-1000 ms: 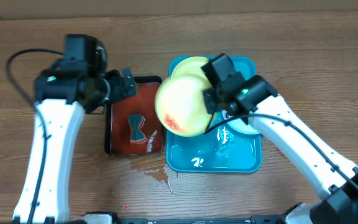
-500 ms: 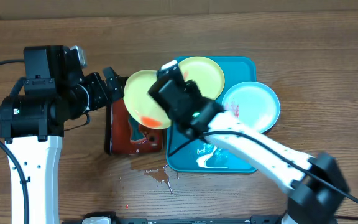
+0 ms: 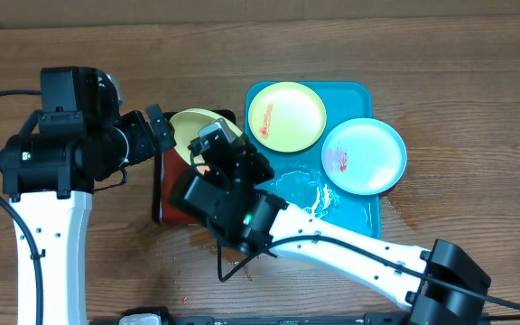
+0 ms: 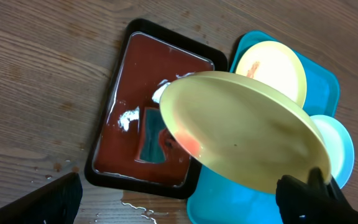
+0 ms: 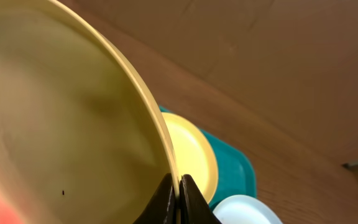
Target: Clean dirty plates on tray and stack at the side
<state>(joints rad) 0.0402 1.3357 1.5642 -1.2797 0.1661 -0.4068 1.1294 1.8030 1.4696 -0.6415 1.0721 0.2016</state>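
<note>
My right gripper (image 3: 213, 149) is shut on the rim (image 5: 179, 186) of a pale yellow-green plate (image 3: 188, 126) and holds it tilted above the black tray. The plate (image 4: 241, 137) has a red smear near its lower edge. It fills the left of the right wrist view (image 5: 55, 124). My left gripper (image 3: 162, 131) is open and empty just left of this plate, its fingers wide apart (image 4: 179, 199). On the turquoise tray (image 3: 350, 236) lie a second yellow-green plate (image 3: 285, 116) and a pale blue plate (image 3: 364, 155), both with red smears.
A black tray of red liquid (image 3: 158, 194) stands left of the turquoise tray, with a small dark object (image 4: 151, 134) lying in it. Spilled liquid (image 3: 233, 257) is on the wooden table in front of the trays. Water pools in the turquoise tray.
My right arm has carried the yellow-green plate left, from above the turquoise tray to above the black tray. My left gripper now sits beside the plate.
</note>
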